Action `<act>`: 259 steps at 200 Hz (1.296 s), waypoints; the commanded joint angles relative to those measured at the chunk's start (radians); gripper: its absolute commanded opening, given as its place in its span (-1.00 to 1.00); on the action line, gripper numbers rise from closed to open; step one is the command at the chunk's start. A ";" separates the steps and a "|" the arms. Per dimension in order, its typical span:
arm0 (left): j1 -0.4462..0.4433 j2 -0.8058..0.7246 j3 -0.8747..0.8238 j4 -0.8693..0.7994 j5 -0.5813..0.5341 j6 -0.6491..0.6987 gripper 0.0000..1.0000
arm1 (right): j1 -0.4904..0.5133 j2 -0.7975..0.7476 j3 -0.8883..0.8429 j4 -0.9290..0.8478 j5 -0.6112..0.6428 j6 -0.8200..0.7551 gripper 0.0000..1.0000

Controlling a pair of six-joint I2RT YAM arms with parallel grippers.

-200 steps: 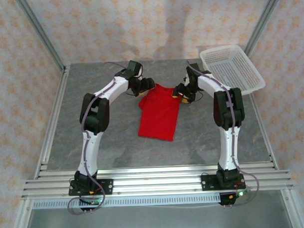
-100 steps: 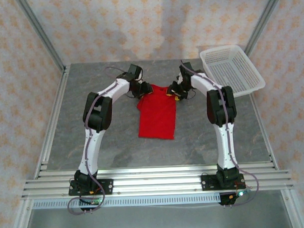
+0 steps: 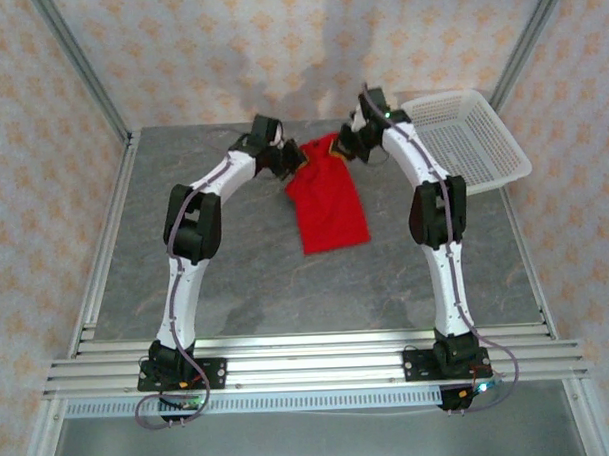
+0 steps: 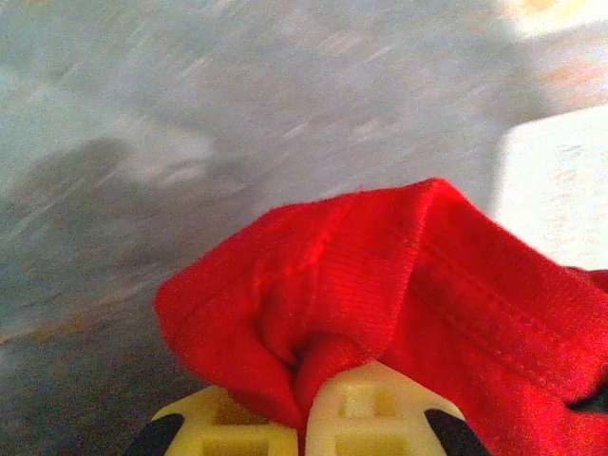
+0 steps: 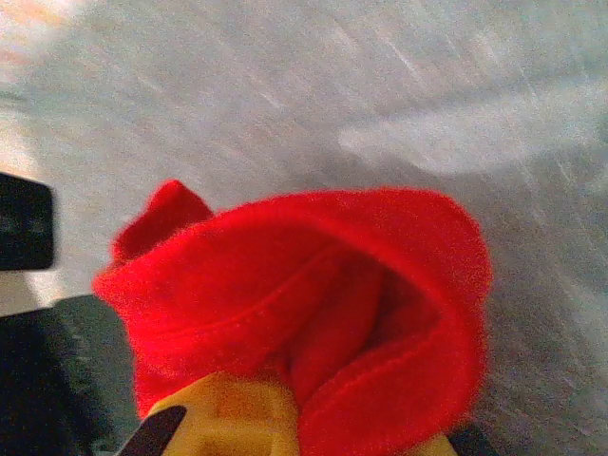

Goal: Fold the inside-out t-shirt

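- My left gripper (image 3: 294, 158) sits over the far middle of the grey marbled tabletop (image 3: 236, 280). Its fingers are pressed together on the far left corner of the plain bright red t-shirt of soft fabric (image 3: 327, 202).
- In my left wrist view, my two yellow fingertips (image 4: 361, 408) meet with a fold of the red cloth (image 4: 380, 275) squeezed between them. A stitched hem runs across the bunched fabric just above them.
- My right gripper (image 3: 347, 146) is close by, on the far right corner of the t-shirt, and it too is pinching the cloth.
- In my right wrist view, the red fabric (image 5: 313, 275) bulges in a rounded loop over one yellow finger (image 5: 223, 408). It drapes over and hides the other finger.
- The t-shirt is folded into a long, narrow shape. Its far end is gathered between my two grippers, which are near each other.
- The rest of the t-shirt lies on the tabletop, slanting toward the near right.
- A white plastic mesh basket (image 3: 461, 137) stands at the far right corner of the table. It is just beside my right arm and well apart from the t-shirt.
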 commanded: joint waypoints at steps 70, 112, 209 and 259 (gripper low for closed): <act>-0.050 -0.485 -0.437 0.116 -0.038 0.105 -1.00 | 0.071 -0.419 -0.457 0.125 -0.024 -0.242 -1.00; -0.082 -0.714 -1.019 0.269 -0.131 0.047 -1.00 | 0.091 -0.574 -0.975 0.323 -0.062 -0.144 -1.00; -0.112 -0.805 -1.008 0.087 -0.378 0.090 -1.00 | 0.127 -0.562 -0.978 0.328 0.070 -0.034 -1.00; -0.106 -0.708 -0.958 0.084 -0.498 0.135 -1.00 | 0.126 -0.400 -0.857 0.297 0.106 -0.046 -1.00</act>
